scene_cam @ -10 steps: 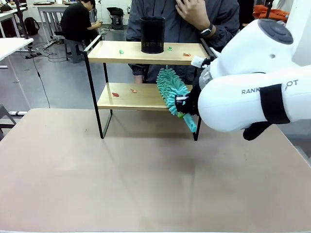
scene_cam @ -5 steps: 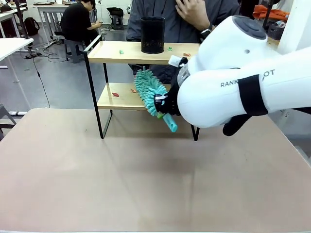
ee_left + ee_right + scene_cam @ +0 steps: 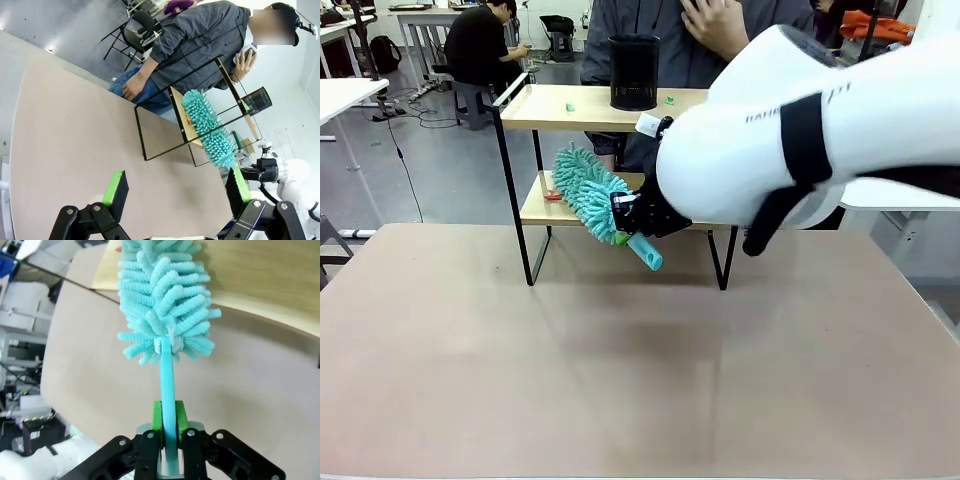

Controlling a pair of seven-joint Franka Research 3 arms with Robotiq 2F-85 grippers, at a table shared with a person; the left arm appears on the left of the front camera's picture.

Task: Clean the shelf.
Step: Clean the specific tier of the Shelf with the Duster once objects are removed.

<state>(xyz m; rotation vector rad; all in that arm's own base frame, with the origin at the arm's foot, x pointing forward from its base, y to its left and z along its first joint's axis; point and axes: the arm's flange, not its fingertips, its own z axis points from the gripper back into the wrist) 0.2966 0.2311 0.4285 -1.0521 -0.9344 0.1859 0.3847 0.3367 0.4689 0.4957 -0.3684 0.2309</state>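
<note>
"How far along is it?"

"Partway at best. The left gripper (image 3: 176, 186) hangs open, empty. The shelf (image 3: 590, 118) is at the table's (image 3: 620, 380) far middle. A red scrap (image 3: 553, 195) lies on its lower board, the duster (image 3: 586, 188) just beside it — the right gripper (image 3: 628, 216) clamps the handle."

"Top board?"

"Green bits (image 3: 571, 104) either side of the black cup (image 3: 633, 72) — not yet swept."

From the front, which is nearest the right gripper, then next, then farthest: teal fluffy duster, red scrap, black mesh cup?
1. Teal fluffy duster, held in the right gripper.
2. Red scrap, lower board, left end.
3. Black mesh cup, top board.
</note>
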